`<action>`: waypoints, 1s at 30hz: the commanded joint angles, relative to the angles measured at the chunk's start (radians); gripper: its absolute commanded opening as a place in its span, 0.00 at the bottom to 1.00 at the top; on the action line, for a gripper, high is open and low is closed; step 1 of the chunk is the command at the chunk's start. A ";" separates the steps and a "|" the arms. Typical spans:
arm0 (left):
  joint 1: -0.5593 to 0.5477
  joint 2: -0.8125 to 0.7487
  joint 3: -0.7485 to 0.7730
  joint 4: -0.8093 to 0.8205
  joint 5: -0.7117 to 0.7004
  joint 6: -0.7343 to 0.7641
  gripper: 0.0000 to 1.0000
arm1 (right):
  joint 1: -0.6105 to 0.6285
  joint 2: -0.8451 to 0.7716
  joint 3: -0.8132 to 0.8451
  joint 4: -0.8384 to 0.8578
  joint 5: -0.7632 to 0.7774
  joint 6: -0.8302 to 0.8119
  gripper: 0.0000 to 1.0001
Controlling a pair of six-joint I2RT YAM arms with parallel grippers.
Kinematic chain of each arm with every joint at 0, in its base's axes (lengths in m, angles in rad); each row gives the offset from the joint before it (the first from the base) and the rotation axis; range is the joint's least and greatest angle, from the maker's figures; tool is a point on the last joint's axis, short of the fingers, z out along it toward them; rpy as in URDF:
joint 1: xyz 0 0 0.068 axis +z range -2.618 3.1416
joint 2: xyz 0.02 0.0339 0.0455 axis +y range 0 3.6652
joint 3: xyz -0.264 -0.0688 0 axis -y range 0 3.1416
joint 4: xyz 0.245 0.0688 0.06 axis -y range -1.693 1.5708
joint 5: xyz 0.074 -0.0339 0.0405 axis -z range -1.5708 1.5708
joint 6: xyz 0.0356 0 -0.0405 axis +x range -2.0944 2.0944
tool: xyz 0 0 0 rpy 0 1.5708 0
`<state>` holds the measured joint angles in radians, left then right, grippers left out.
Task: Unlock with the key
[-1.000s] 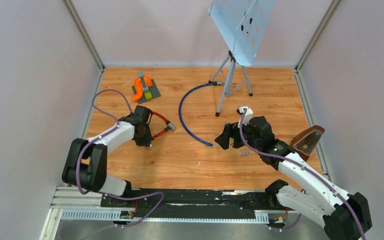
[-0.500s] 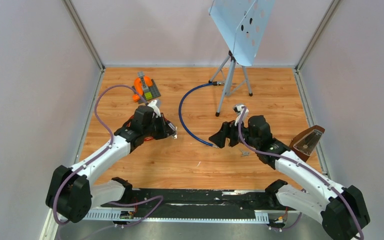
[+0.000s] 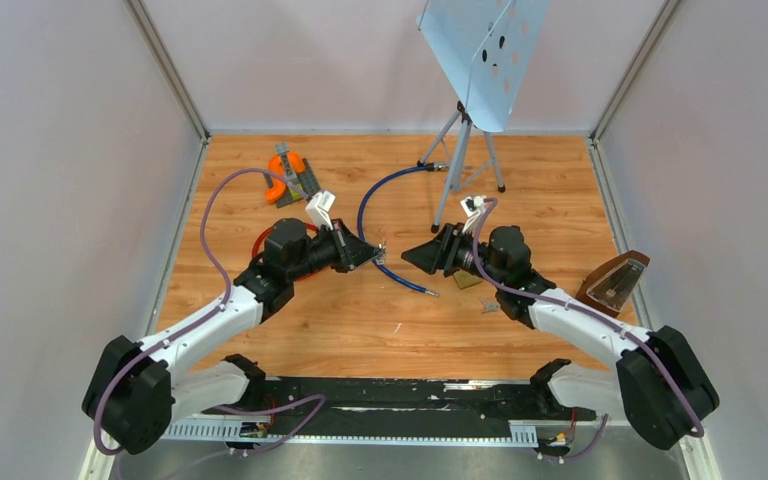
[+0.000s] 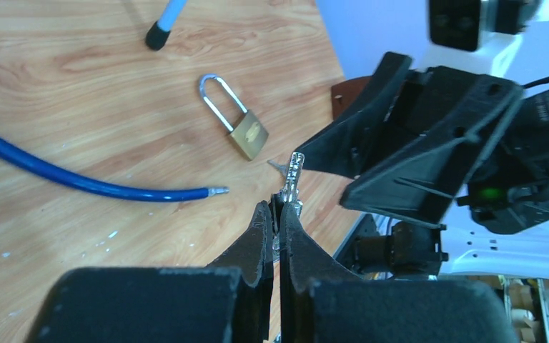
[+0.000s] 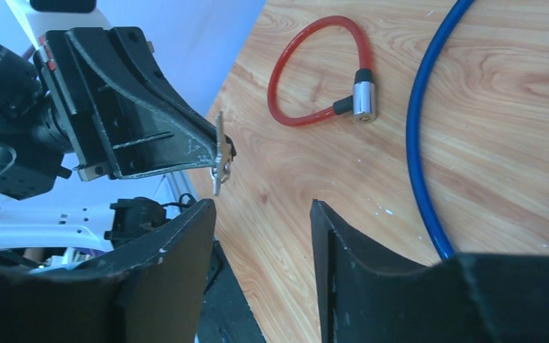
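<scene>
Left gripper (image 4: 275, 216) pinches key (image 4: 294, 174); wooden tabletop (image 4: 78, 100)

Silver key (image 4: 292, 180) gripped in left pincer (image 4: 276, 214); brass padlock (image 4: 249, 136) lies flat, apparently shut.

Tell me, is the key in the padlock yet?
Out. The left gripper pinches the key, while the padlock lies apart on the wooden table.

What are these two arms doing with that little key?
The left pincer is shut on a small metal key, holding it out in the air. The right pincer is open and faces it closely, so a handover looks likely. The brass padlock lies on the wooden table near them, with neither arm touching it; unlocking has not begun.
</scene>
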<state>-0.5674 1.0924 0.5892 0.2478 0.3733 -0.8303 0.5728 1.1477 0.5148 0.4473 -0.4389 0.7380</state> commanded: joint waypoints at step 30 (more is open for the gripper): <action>-0.061 0.001 0.009 0.151 -0.025 -0.063 0.00 | 0.033 0.158 0.057 0.352 -0.132 0.126 0.28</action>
<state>-0.6197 1.0931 0.5816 0.3420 0.3569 -0.8890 0.5999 1.2964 0.5312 0.7246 -0.5529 0.8612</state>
